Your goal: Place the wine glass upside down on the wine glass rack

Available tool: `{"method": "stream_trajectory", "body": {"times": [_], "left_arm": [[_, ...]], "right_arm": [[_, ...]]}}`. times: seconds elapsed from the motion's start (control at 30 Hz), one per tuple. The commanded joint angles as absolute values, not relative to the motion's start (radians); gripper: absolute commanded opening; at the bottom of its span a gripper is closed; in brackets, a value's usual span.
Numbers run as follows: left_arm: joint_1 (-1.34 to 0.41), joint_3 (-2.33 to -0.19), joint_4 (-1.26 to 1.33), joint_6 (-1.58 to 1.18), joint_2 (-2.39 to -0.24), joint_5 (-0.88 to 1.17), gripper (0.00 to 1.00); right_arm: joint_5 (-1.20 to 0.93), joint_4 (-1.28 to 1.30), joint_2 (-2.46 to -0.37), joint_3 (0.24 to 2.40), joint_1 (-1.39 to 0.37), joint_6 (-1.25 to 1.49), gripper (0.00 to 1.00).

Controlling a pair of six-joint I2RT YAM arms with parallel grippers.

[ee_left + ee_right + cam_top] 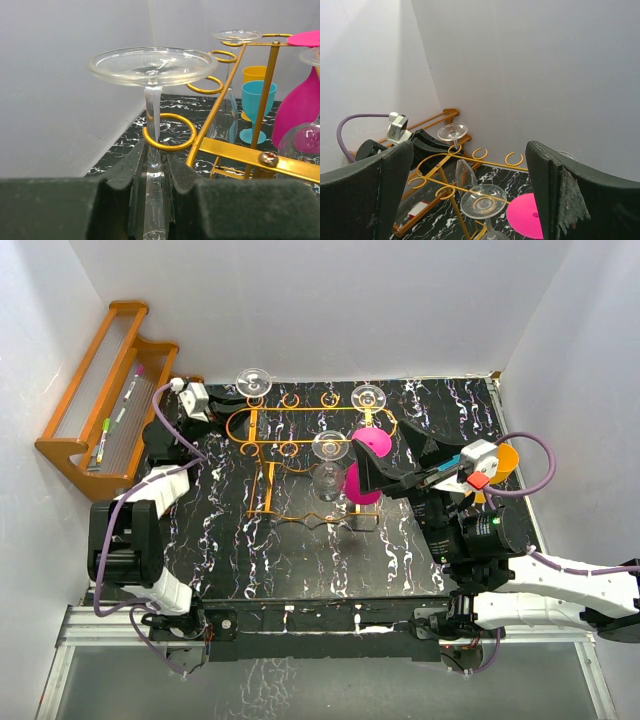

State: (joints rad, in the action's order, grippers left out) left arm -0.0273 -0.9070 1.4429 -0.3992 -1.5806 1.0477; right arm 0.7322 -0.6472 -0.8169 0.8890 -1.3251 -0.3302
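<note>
Hang-up step, I reckon: left gripper (154,167) is pinched on the wine glass (152,67), which is upside down with its stem in a corner ring of the wine glass rack (235,152). Next I'd release gently and back straight out. Right gripper (469,152) gapes wide, empty.

You've got a brown wooden rack (100,390) beside the desk's (250,555) far-left corner, plus a teal goblet (258,97) just beside an orange goblet (254,74).
</note>
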Motion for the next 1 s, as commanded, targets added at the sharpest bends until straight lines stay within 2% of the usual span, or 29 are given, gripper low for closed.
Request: {"method": "stream_trajectory", "body": {"times": [0.0,0.4,0.97], "left_arm": [[-0.025,-0.871,1.519,-0.333,-1.492,1.029,0.00],[-0.025,-0.830,1.573,-0.317,-1.496,1.043,0.00],[-0.025,-0.794,1.482,-0.226,-1.515,1.083,0.00]], "right_arm": [[0.740,-0.678,-0.810,0.913,-1.329,-0.311,0.98],[0.735,-0.682,-0.817,0.920,-1.328,-0.301,0.98],[0.721,-0.710,-0.825,0.910,-1.325,-0.302,0.98]]}}
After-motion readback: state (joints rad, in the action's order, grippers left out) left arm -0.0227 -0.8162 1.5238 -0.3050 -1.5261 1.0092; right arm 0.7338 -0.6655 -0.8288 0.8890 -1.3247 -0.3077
